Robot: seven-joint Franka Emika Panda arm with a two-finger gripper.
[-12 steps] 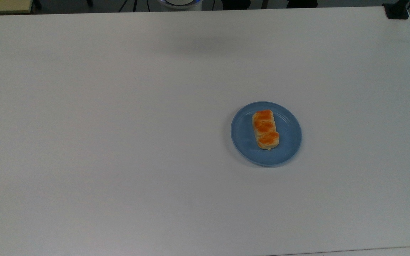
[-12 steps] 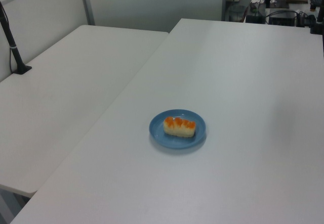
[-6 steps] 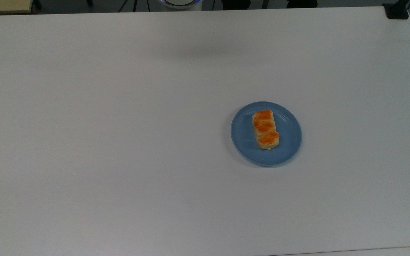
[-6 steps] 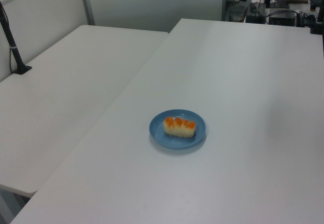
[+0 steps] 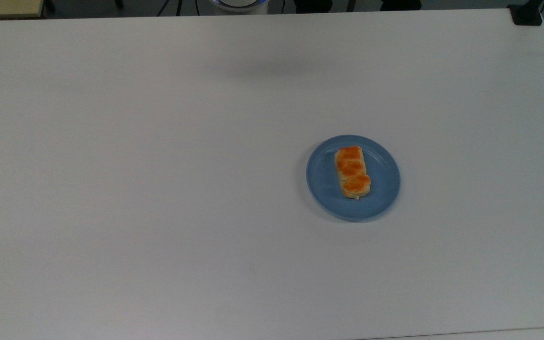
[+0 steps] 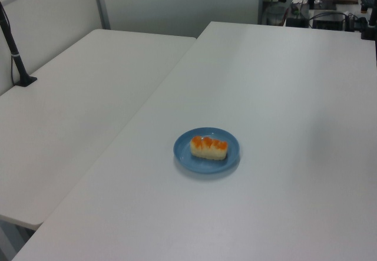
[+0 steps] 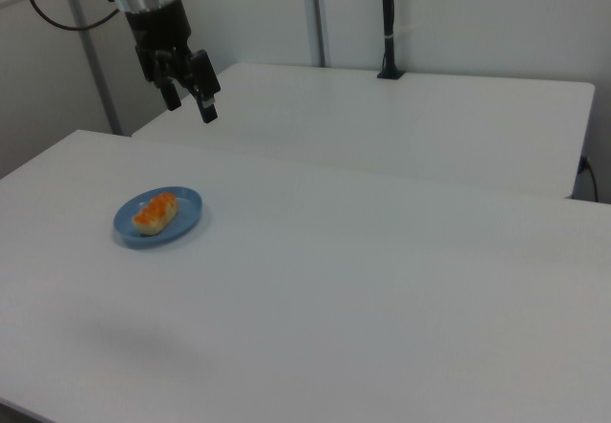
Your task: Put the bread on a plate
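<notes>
Moved since earlier: almost nothing on the surface; in the top view the bread and plate sit exactly where they sat one second and half a second ago; the soft shadow near the far edge has shifted only faintly; in the left view the dark shapes at the far right corner have altered slightly, which I judge to be the arm sinking a little.

Top view, bread: the bread (image 5: 352, 171) lies lengthwise on the plate (image 5: 353, 177), inside the rim, a little toward the plate's far side; orange top upward.
Top view, surface: the white surface (image 5: 158, 189) bears the plate right of centre, well apart from every edge.

Left view, bread: the bread (image 6: 208, 147) rests flat on the plate (image 6: 207, 149), touching nothing else.
Left view, neighbour: a second table (image 6: 76, 108) stands to the left view's left, with a black post (image 6: 13, 49) at its far left.

Right view, pincer: the pincer (image 7: 191, 98) hangs high above the surface, at the right view's upper left, beyond the plate (image 7: 158, 217); its fingers are spread and grasp nothing.
Right view, bread: the bread (image 7: 155, 212) lies on the plate, well apart from the pincer.

Meaning for the task: placement looks complete; the pincer has released and withdrawn; I judge nothing remains but to stay clear.
</notes>
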